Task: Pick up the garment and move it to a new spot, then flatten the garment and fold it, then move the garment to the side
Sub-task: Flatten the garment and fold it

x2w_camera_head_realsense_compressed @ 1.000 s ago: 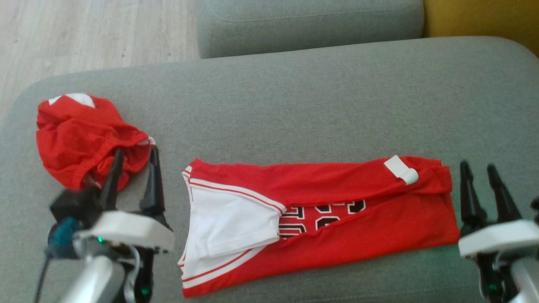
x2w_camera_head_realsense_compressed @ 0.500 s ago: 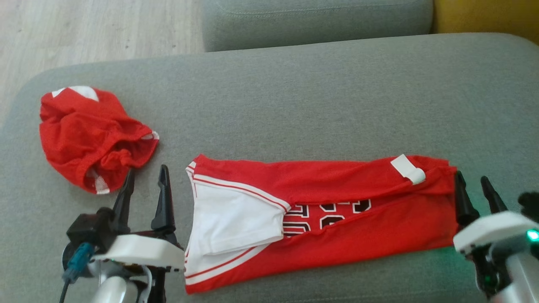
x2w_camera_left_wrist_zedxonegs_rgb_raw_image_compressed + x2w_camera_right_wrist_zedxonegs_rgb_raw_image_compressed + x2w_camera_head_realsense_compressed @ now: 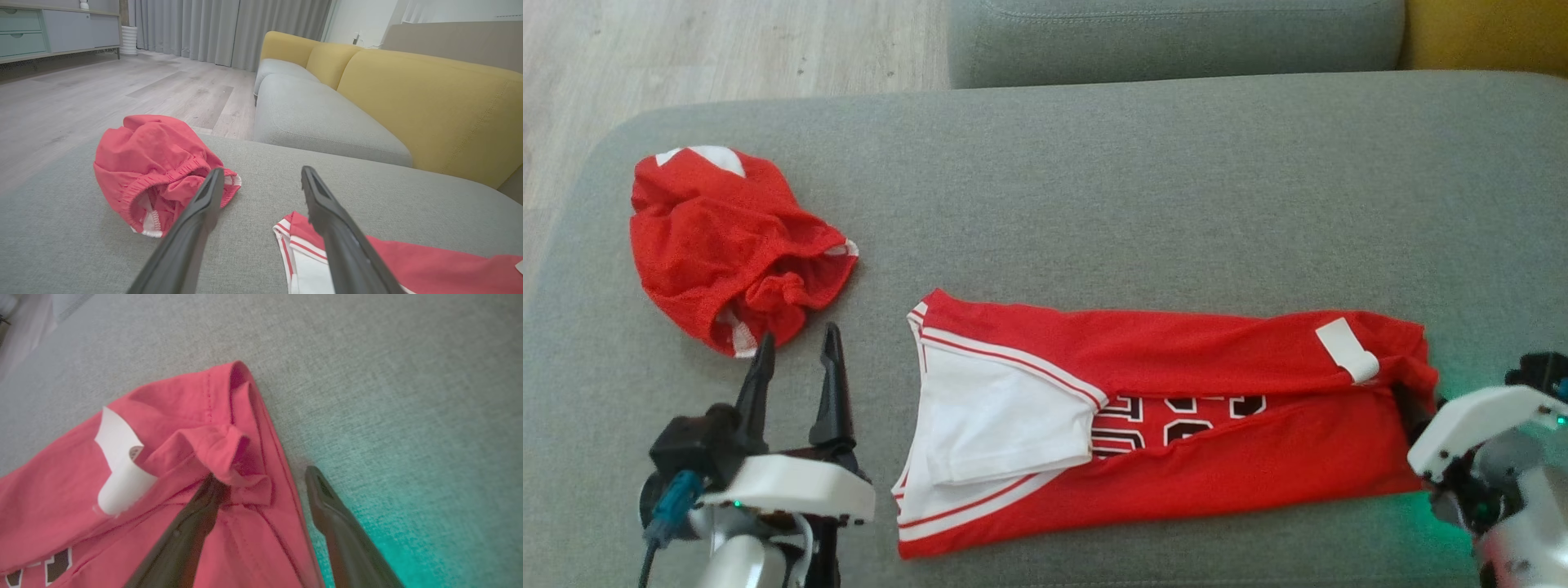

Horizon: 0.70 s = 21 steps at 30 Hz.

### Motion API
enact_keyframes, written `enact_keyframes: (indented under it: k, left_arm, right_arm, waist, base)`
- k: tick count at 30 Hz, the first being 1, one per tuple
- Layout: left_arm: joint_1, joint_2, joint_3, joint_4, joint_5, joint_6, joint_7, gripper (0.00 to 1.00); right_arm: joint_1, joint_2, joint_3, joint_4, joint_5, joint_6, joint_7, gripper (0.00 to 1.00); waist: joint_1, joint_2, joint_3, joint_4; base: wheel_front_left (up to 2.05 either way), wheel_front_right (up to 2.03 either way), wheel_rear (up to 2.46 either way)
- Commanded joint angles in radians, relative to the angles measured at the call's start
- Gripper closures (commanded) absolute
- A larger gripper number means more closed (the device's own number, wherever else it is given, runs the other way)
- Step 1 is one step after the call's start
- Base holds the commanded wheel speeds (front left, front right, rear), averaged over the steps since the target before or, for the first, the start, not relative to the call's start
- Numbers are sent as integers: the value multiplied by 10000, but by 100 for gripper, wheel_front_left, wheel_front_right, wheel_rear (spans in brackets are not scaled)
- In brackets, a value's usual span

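Observation:
The garment, a red jersey [image 3: 1176, 441] with white trim and dark numbers, lies folded into a long strip across the grey cushion [image 3: 1135, 188]. A white label [image 3: 1347, 349] sits near its right end. My right gripper [image 3: 1413, 404] is at that right end, tilted down and open. In the right wrist view the gripper [image 3: 262, 475] straddles the jersey's [image 3: 163, 416] hem, with one finger over the cloth and the other over bare cushion. My left gripper [image 3: 798, 336] stands open left of the jersey's collar end, empty, and in its own view [image 3: 262, 171] points between the two red cloths.
Crumpled red shorts [image 3: 719, 237] lie at the cushion's left, just beyond my left fingertips. A second grey seat [image 3: 1176, 41] and a yellow backrest [image 3: 429, 106] lie behind. Wooden floor [image 3: 727, 49] is off the cushion's left edge.
The camera has shifted. My left gripper has drawn back from the shorts toward me. My right gripper has tipped down and moved in onto the jersey's right hem.

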Motion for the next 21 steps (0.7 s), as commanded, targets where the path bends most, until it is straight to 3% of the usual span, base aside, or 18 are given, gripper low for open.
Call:
enact_keyframes:
  k: [1, 8, 9, 11, 12, 21]
  left_arm:
    - [-371, -31, 414, -287, 152, -50, -121, 0]
    - [-297, -150, 565, -183, 294, -159, -122, 0]
    - [-304, -169, 574, -178, 314, -176, -122, 0]
    - [-314, -207, 593, -159, 355, -206, -122, 0]
    - [-315, -228, 610, -150, 370, -217, -122, 0]
    - [-177, -407, 793, -87, 475, -329, -122, 0]
  right_arm:
    - [-57, 48, 186, 316, 1, -9, 429, 0]
    - [-537, 499, -222, 1505, 93, -9, 1876, 0]
    - [-591, 585, -214, 1567, 142, -9, 2069, 20]
    - [-679, 746, -152, 1529, 282, -9, 2370, 85]
    - [-705, 801, -134, 1448, 381, -9, 2467, 100]
    - [-873, 499, -122, 104, 777, -9, 2317, 100]
  waist:
    - [0, 0, 3, 8]
    - [0, 0, 21, 13]
    - [0, 0, 24, 22]
    - [0, 0, 16, 38]
    - [0, 0, 4, 39]
    - [0, 0, -237, -55]
  base:
    - [0, 0, 0]
    - [0, 0, 0]
    - [0, 0, 0]
    - [0, 0, 0]
    - [0, 0, 0]
    - [0, 0, 0]
